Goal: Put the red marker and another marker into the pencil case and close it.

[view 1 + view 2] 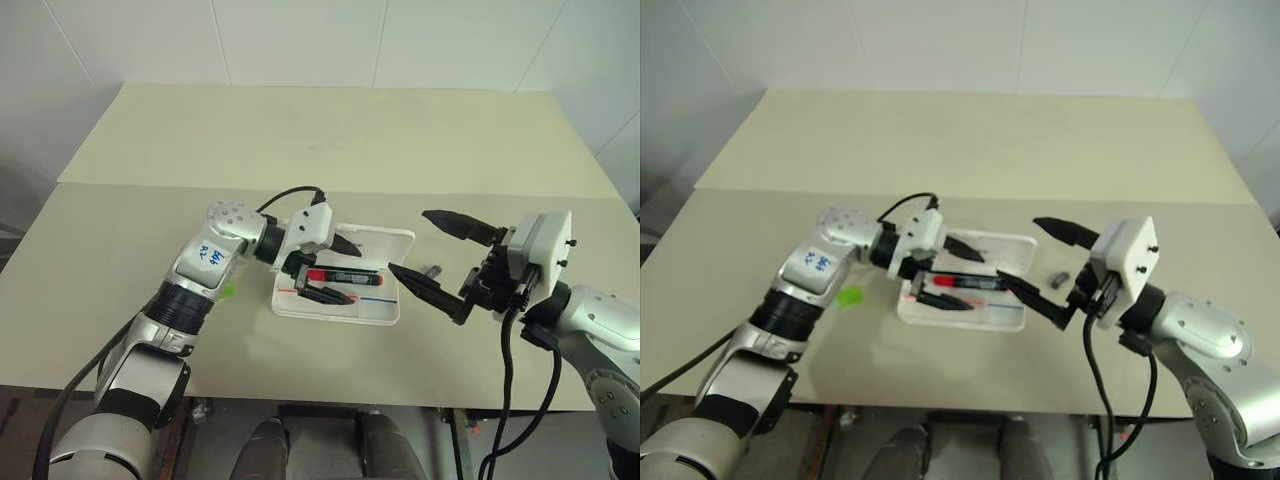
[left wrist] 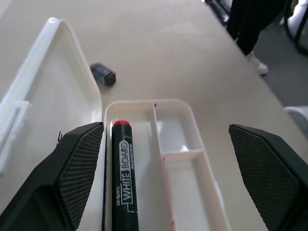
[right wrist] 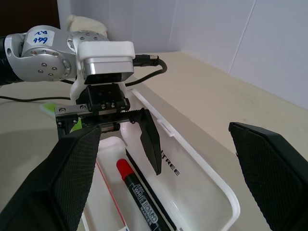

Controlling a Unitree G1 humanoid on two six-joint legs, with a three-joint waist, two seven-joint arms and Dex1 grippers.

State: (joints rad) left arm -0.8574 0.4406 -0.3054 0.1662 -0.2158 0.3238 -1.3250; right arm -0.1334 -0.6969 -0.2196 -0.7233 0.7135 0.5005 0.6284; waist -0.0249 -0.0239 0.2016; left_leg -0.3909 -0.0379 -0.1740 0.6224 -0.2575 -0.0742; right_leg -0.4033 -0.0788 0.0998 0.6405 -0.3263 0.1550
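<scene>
Left gripper (image 1: 326, 268), fingers spread wide and empty, poised directly over the open pencil case (image 1: 395, 240); one finger (image 1: 344, 244) stands over the far side of the tray, the other low over its near side. The forearm reaches in from the robot's left, the wrist bent so that the gripper points across toward the robot's right and slightly downward.

The red marker (image 1: 345, 277) lies flat in the case's tray between the two left fingers, touching neither. Its long axis runs along the length of the case, side to side as the head camera sees it, with the red cap toward the robot's left and the red end toward the right. In the left wrist view the marker (image 2: 124, 178) rests against the tray's long wall on the hinge side, beside a thin divider, its printed label facing up.

The case's lid lies open flat on the table (image 1: 330, 140) on the far side of the tray.

Another marker (image 1: 849, 296), light green, lies on the table to the left of the case, partly hidden by the left forearm.

Right gripper (image 1: 432, 252), fingers likewise spread and empty, held above the table just right of the case, pointing left toward it. A small dark object (image 1: 1061, 276) lies on the table beyond the case's right end.
</scene>
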